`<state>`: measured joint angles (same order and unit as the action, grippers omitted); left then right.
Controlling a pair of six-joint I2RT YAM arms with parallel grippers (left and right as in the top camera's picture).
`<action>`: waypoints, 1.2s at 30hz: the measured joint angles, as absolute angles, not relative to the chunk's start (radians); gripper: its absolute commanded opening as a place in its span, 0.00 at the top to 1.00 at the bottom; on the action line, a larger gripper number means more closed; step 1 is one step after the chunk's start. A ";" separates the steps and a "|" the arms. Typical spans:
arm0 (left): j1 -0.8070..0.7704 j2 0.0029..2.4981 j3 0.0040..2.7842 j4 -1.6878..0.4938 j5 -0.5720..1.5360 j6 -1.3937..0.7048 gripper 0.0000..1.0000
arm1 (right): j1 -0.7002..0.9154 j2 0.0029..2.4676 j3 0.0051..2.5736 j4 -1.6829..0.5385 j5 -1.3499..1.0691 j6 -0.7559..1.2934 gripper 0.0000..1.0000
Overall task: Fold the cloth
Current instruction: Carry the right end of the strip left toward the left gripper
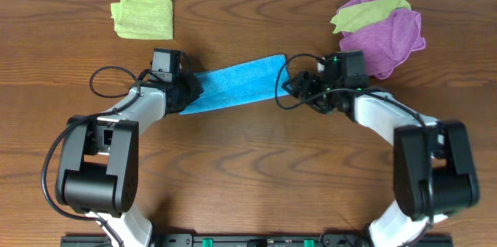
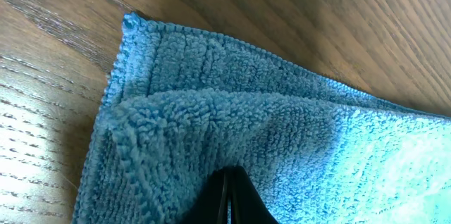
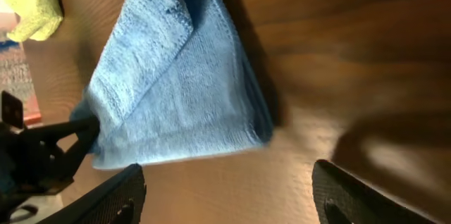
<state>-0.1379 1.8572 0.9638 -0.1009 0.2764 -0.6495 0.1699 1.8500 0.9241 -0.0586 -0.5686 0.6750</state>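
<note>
**Mia:** Where is the blue cloth (image 1: pixel 237 84)?

**Ben:** In the middle of the wooden table (image 1: pixel 248 169). It lies in a long thin strip between the two arms.

**Mia:** Which way does the strip run?

**Ben:** From side to side. Its right end sits a bit farther from the robot than its left end, so it slants a little. The left wrist view shows layers on top of each other, so I think it is folded once the long way.

**Mia:** Who has hold of it?

**Ben:** The left gripper (image 1: pixel 186 92). Its fingers are pressed tight together, with the left end of the cloth pinched between them.

**Mia:** And the right gripper (image 1: pixel 293 88)?

**Ben:** Its fingers are spread wide with nothing in them. In the right wrist view the cloth lies just ahead of them, not between them.

**Mia:** So what comes next?

**Ben:** I think one end has to go over to the other end, along the strip. The left gripper holds its end, so it looks ready to carry it toward the right. The right gripper is just beside the right end, so it could grab that end or press it down.

**Mia:** What else is there?

**Ben:** A flat yellow-green cloth (image 1: pixel 144 16) at the back left, well apart. At the back right is a purple cloth (image 1: pixel 392 41) with a crumpled yellow-green cloth (image 1: pixel 365 12) on top. The purple one is near the right gripper, so that arm could bump it.
</note>
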 measured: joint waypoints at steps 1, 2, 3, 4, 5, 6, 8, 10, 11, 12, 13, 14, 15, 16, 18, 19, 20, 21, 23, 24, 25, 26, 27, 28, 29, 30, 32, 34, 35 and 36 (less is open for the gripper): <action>-0.138 1.857 0.964 -0.102 0.276 -0.649 0.94 | 0.178 1.866 0.923 -0.038 -0.569 0.690 0.25; -0.138 1.857 0.964 -0.103 0.276 -0.649 0.94 | 0.182 1.877 0.923 -0.013 -0.577 0.702 0.25; -0.138 1.857 0.965 -0.104 0.275 -0.649 0.94 | 0.191 1.888 0.923 0.023 -0.577 0.722 0.26; -0.138 1.857 0.965 -0.105 0.275 -0.649 0.95 | 0.195 1.894 0.924 0.041 -0.577 0.732 0.26; -0.139 1.857 0.966 -0.106 0.274 -0.649 0.95 | 0.200 1.903 0.924 0.064 -0.579 0.744 0.26; -0.139 1.857 0.966 -0.107 0.273 -0.649 0.94 | 0.204 1.917 0.926 0.096 -0.585 0.758 0.26; -0.139 1.857 0.966 -0.108 0.273 -0.649 0.94 | 0.212 1.931 0.929 0.135 -0.583 0.781 0.28; -0.139 1.857 0.967 -0.109 0.273 -0.649 0.94 | 0.223 1.948 0.930 0.184 -0.575 0.805 0.30; -0.139 1.857 0.967 -0.109 0.273 -0.649 0.94 | 0.231 1.959 0.930 0.215 -0.567 0.817 0.32; -0.139 1.857 0.967 -0.109 0.273 -0.649 0.95 | 0.238 1.968 0.932 0.241 -0.561 0.829 0.34; -0.139 1.857 0.967 -0.110 0.273 -0.649 0.94 | 0.244 1.975 0.933 0.262 -0.551 0.841 0.35; -0.139 1.857 0.967 -0.110 0.273 -0.649 0.94 | 0.253 1.985 0.933 0.286 -0.540 0.853 0.36; -0.139 1.857 0.967 -0.110 0.273 -0.649 0.94 | 0.262 1.992 0.935 0.307 -0.527 0.864 0.37; -0.139 1.857 0.967 -0.110 0.273 -0.649 0.95 | 0.273 2.000 0.936 0.327 -0.509 0.876 0.41; -0.139 1.857 0.968 -0.112 0.272 -0.649 0.94 | 0.293 2.012 0.937 0.360 -0.480 0.893 0.49; -0.139 1.857 0.968 -0.113 0.272 -0.649 0.94 | 0.303 2.020 0.937 0.381 -0.459 0.901 0.52; -0.139 1.857 0.968 -0.115 0.272 -0.649 0.95 | 0.312 2.031 0.938 0.404 -0.449 0.909 0.56; -0.139 1.857 0.970 -0.119 0.271 -0.649 0.94 | 0.321 2.041 0.938 0.427 -0.435 0.914 0.64; -0.139 1.857 0.974 -0.129 0.269 -0.649 0.95 | 0.335 2.059 0.939 0.457 -0.411 0.921 0.81; -0.139 1.857 0.975 -0.133 0.268 -0.649 0.94 | 0.340 2.066 0.939 0.461 -0.391 0.927 0.91; -0.139 1.857 0.976 -0.135 0.268 -0.649 0.95 | 0.343 2.070 0.938 0.467 -0.382 0.927 0.99; -0.139 1.857 0.977 -0.139 0.266 -0.649 0.94 | 0.345 2.072 0.937 0.467 -0.365 0.927 0.99; -0.139 1.857 0.977 -0.141 0.265 -0.649 0.94 | 0.345 2.077 0.934 0.482 -0.363 0.927 0.99; -0.139 1.857 0.978 -0.143 0.265 -0.648 0.94 | 0.345 2.079 0.934 0.489 -0.359 0.925 0.99; -0.139 1.857 0.979 -0.146 0.265 -0.647 0.94 | 0.344 2.080 0.933 0.493 -0.358 0.921 0.99; -0.139 1.857 0.979 -0.146 0.265 -0.646 0.94 | 0.341 2.080 0.933 0.495 -0.359 0.913 0.99; -0.139 1.857 0.979 -0.147 0.265 -0.646 0.95 | 0.334 2.079 0.932 0.494 -0.364 0.896 0.99; -0.139 1.857 0.980 -0.148 0.265 -0.646 0.94 | 0.325 2.064 0.927 0.479 -0.369 0.875 0.99; -0.139 1.857 0.980 -0.148 0.265 -0.646 0.94 | 0.321 2.048 0.922 0.466 -0.374 0.863 0.99; -0.139 1.857 0.980 -0.148 0.265 -0.646 0.94 | 0.319 2.027 0.919 0.450 -0.380 0.850 0.99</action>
<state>-0.1394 1.8572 0.9798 -0.1482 0.2646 -0.6460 0.3187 2.0270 0.9192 0.4496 -0.3801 0.8505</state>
